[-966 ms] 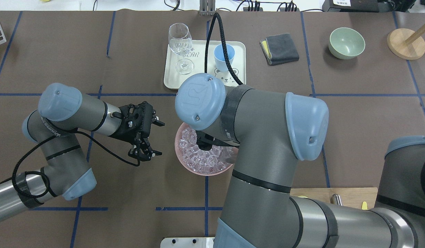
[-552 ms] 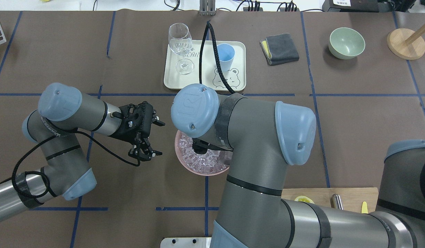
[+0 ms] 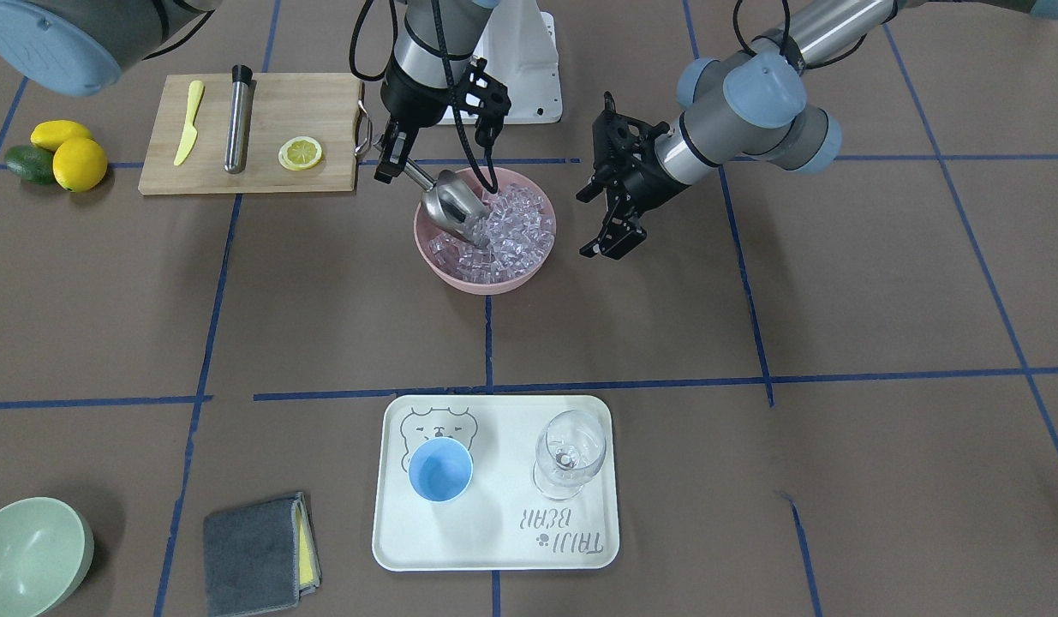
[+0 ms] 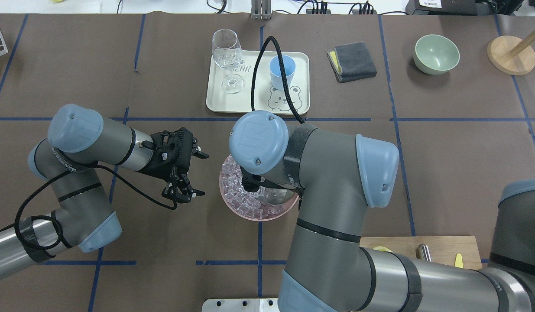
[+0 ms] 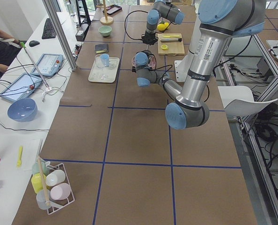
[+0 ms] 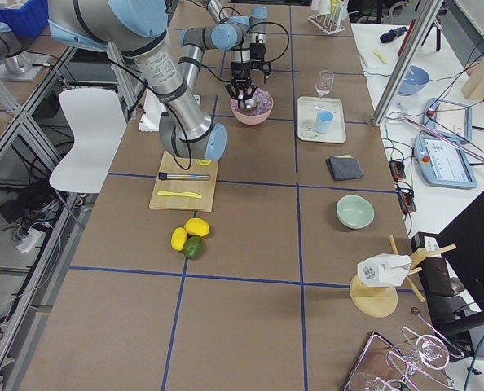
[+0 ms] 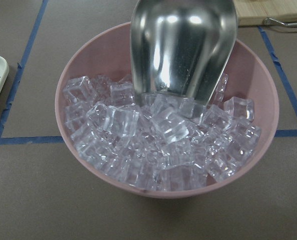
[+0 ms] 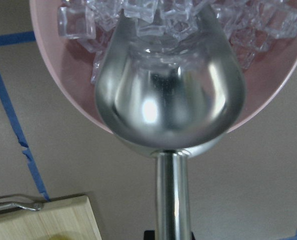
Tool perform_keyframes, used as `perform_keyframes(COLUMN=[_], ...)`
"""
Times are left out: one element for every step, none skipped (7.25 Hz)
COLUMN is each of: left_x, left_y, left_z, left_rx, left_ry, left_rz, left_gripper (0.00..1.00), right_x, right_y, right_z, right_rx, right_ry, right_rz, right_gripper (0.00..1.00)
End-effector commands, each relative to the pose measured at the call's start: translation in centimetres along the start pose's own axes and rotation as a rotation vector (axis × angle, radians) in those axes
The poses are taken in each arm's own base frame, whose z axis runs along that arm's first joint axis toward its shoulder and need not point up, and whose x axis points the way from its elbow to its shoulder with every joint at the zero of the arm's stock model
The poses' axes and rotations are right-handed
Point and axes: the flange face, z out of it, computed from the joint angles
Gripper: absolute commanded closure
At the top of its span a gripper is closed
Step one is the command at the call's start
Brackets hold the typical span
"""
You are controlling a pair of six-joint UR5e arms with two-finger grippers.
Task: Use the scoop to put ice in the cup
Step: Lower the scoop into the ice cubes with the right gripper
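My right gripper (image 3: 392, 163) is shut on the handle of the steel scoop (image 3: 447, 204). The scoop slopes down into the pink bowl (image 3: 486, 283), its trough mouth dug into the ice (image 3: 516, 227). In the right wrist view the scoop (image 8: 168, 100) fills the frame, with ice (image 8: 153, 15) at its lip. In the left wrist view the scoop (image 7: 183, 45) rests on the ice (image 7: 168, 125). My left gripper (image 3: 599, 221) is open and empty beside the bowl. The light-blue cup (image 3: 440, 470) stands empty on the white tray (image 3: 494, 548). In the overhead view my left gripper is in plain sight.
A wine glass (image 3: 570, 450) stands beside the cup on the tray. A cutting board (image 3: 323, 103) holds a yellow knife, a steel rod and a lemon slice. Lemons and an avocado (image 3: 53, 154), a grey cloth (image 3: 254, 540) and a green bowl (image 3: 32, 553) lie further off.
My right wrist has come down a little over the pink bowl, with the scoop in the ice. My left arm has not moved.
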Motion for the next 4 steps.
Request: perform_keyframes(left_x=[0.1, 0.2, 0.3, 0.2], left_y=[0.1, 0.1, 0.1, 0.4], left_z=[0.2, 0.4, 0.4, 0.6], left_rx=[-0.002, -0.004, -0.007, -0.016], left_ry=[0.002, 0.007, 0.007, 0.009], left_rz=[-0.001, -0.002, -0.003, -0.009], left_gripper=[0.00, 0.00, 0.00, 0.00], right_x=[0.8, 1.2, 1.5, 1.7], right_y=[1.3, 2.0, 2.4, 2.4], right_z=[2.3, 2.9, 3.3, 3.8], right_rx=[0.048, 0.079, 0.085, 0.109], right_ry=[-0.046, -0.069, -0.092, -0.097], right_rz=[0.018, 0.025, 0.034, 0.036], right_gripper=[1.00, 1.00, 1.00, 1.00])
